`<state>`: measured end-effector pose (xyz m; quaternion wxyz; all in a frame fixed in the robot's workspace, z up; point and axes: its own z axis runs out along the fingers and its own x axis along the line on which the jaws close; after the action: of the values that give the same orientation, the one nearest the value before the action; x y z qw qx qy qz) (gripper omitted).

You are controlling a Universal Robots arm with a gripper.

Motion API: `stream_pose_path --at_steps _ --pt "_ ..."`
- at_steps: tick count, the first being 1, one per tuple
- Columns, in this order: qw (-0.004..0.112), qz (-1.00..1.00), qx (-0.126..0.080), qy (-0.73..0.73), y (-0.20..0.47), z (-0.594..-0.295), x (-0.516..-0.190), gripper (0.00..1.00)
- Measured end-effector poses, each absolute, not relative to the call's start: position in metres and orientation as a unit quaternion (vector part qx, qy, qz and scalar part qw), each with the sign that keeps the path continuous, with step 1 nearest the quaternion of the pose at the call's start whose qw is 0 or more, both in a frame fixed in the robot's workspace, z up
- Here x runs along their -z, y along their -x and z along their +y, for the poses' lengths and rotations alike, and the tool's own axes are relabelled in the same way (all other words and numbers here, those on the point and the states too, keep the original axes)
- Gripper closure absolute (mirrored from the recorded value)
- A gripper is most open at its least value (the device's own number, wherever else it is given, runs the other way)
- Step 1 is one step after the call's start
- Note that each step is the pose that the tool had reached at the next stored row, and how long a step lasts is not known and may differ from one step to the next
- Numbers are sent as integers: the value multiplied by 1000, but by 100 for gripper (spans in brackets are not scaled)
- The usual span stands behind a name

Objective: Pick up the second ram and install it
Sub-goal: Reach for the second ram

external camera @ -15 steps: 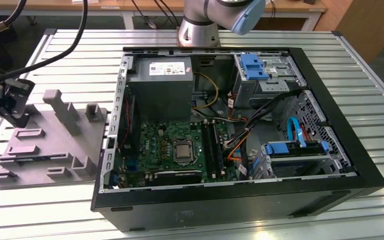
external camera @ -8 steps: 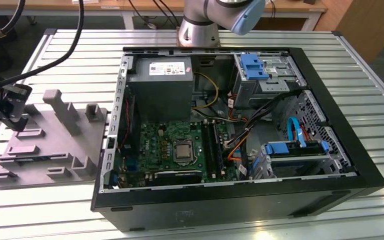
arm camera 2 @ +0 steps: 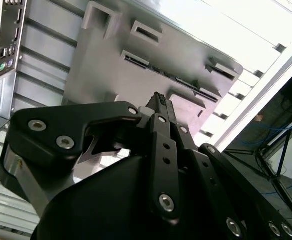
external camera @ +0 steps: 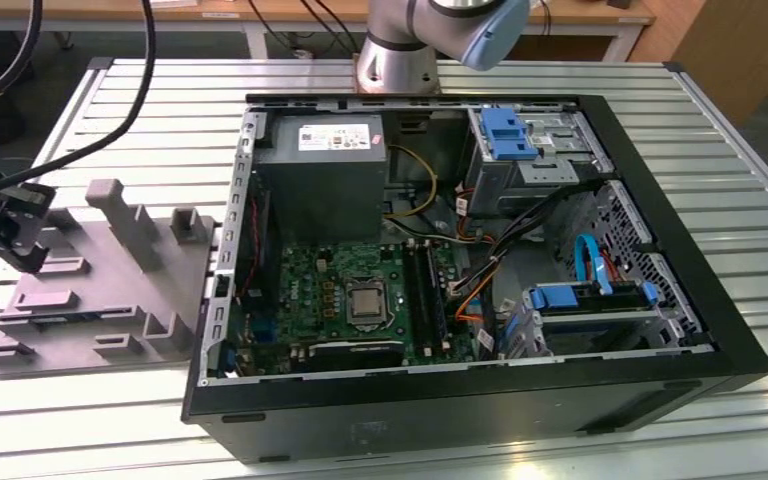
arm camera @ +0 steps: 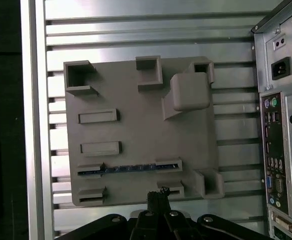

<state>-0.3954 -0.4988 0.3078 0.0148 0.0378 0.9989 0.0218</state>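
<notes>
Now we see the end effector (arm camera: 157,197), closed and empty, over the edge of the tray (arm camera: 135,130); the second ram (arm camera: 128,168) lies slotted in the tray nearby, with open worktop (arm camera: 135,35) bordering the tray.

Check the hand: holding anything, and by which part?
Nothing held. The hand is shut and empty near the tray; the ram lies in a tray slot.

No legible text anywhere (just a white label (external camera: 341,137) on the power supply (external camera: 317,195), print too small)
</notes>
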Motion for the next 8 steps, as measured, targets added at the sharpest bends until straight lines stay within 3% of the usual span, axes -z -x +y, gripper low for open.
stream_pose_path --at_steps 8 --pt "15 999 -22 -38 403 -499 -293 89"
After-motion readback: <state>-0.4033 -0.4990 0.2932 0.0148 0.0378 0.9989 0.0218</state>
